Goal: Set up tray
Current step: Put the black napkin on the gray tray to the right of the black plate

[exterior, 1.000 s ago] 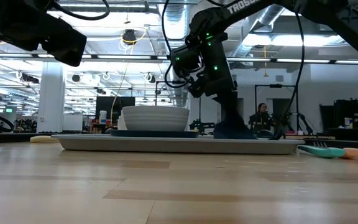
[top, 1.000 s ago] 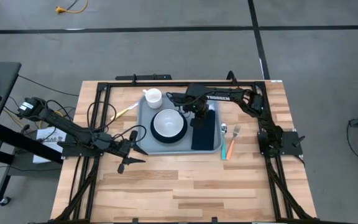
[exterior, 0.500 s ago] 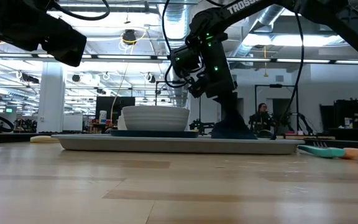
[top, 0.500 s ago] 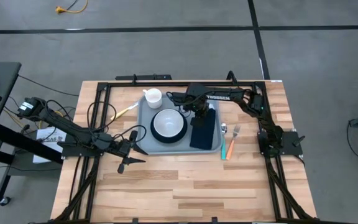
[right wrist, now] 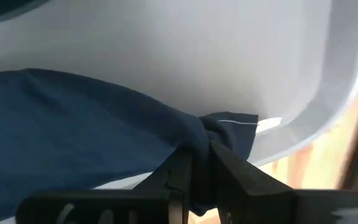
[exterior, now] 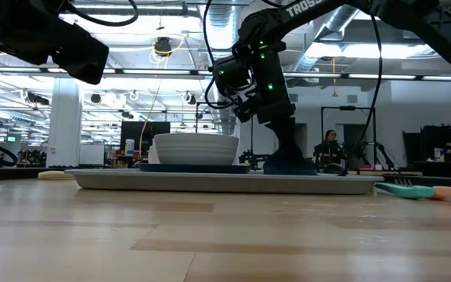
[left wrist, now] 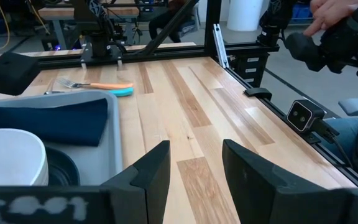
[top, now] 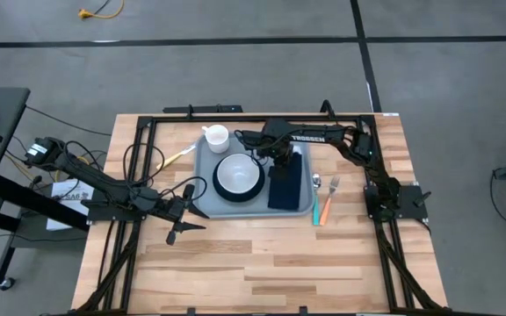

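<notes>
While the left gripper (top: 185, 225) hangs with its fingers (left wrist: 143, 176) apart over bare wood at the near left of the table (top: 262, 263), gripping nothing, the right gripper (top: 280, 164) is held above the tray (top: 202, 167) at the far middle, its two dark fingers (right wrist: 178, 178) drawn close on a bunched corner of the dark navy cloth (top: 287, 183). The right wrist view shows the blue fabric pinched into a knot between them, above the tray's pale floor and near its curved rim.

The light grey-blue tray lies flat on the butcher-block top, between the two arm bases. On its left half sits a white bowl (top: 238, 174) on a dark plate (top: 219, 187); the navy cloth lies along its right half. A white cup (top: 216, 137) stands at the tray's far left corner. Just right of the tray, on the wood, lie a fork (top: 331, 187) with an orange handle (top: 326, 211) and a teal utensil (top: 317, 211) beside it. A pale stick-like item (top: 175, 158) lies left of the tray.

White lettering on the right arm (top: 323, 137) reads "TROSSEN". Beyond the table, the low view catches a person (exterior: 330, 147) seated in the lit workshop.
</notes>
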